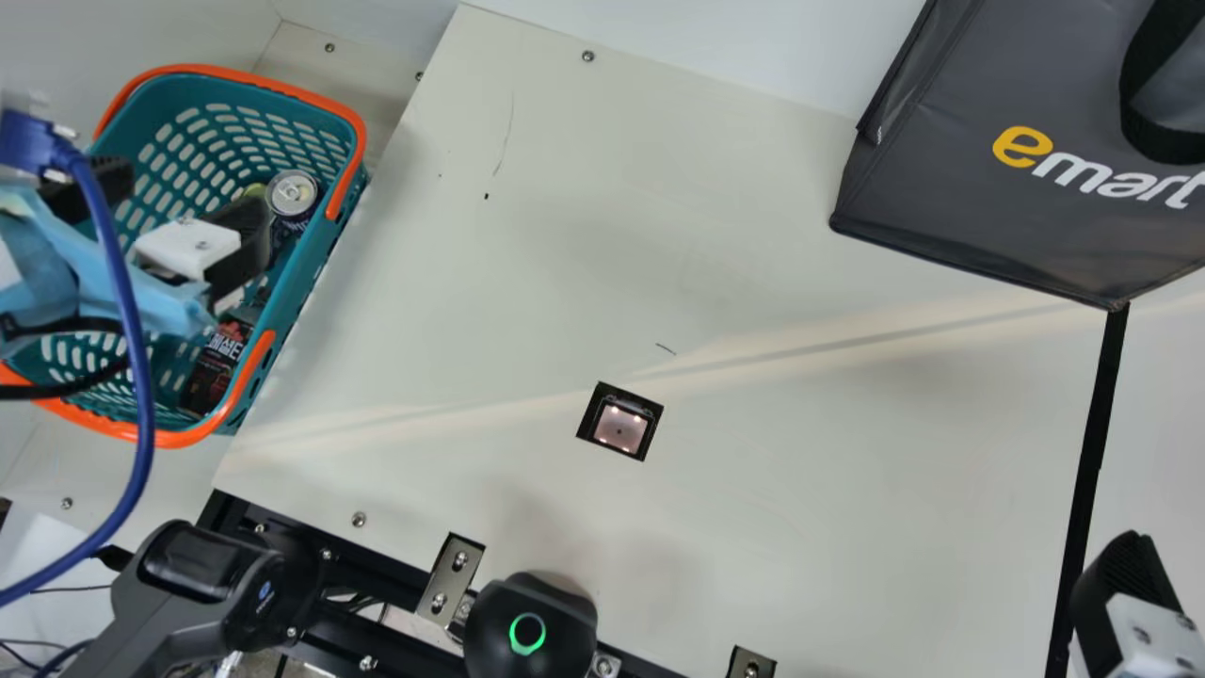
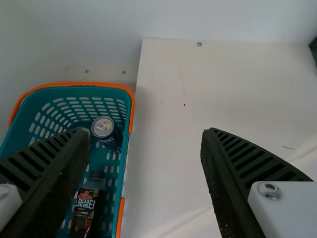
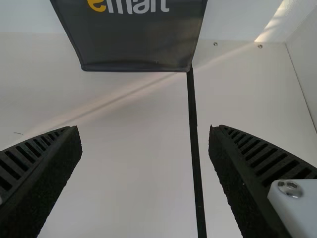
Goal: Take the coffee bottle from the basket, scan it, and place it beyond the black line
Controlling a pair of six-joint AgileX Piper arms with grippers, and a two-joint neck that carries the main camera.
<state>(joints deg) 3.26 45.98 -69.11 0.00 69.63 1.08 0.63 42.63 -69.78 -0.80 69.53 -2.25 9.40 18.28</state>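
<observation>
The cream table [image 1: 565, 264] has a black line [image 1: 1092, 452] and a little scanner [image 1: 619, 430]. Behind is a white wall [image 1: 734, 42]. The left gripper [image 1: 179, 202] and right gripper [image 1: 1125, 589] are wide open.

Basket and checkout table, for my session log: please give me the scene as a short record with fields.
basket: teal and orange, main view's left
contents: coffee bottle, drink can
left gripper: open, empty, over basket
right gripper: open, empty, near black line
scanner window: set in tabletop, uncovered
bag: dark grey, at line's end
</observation>
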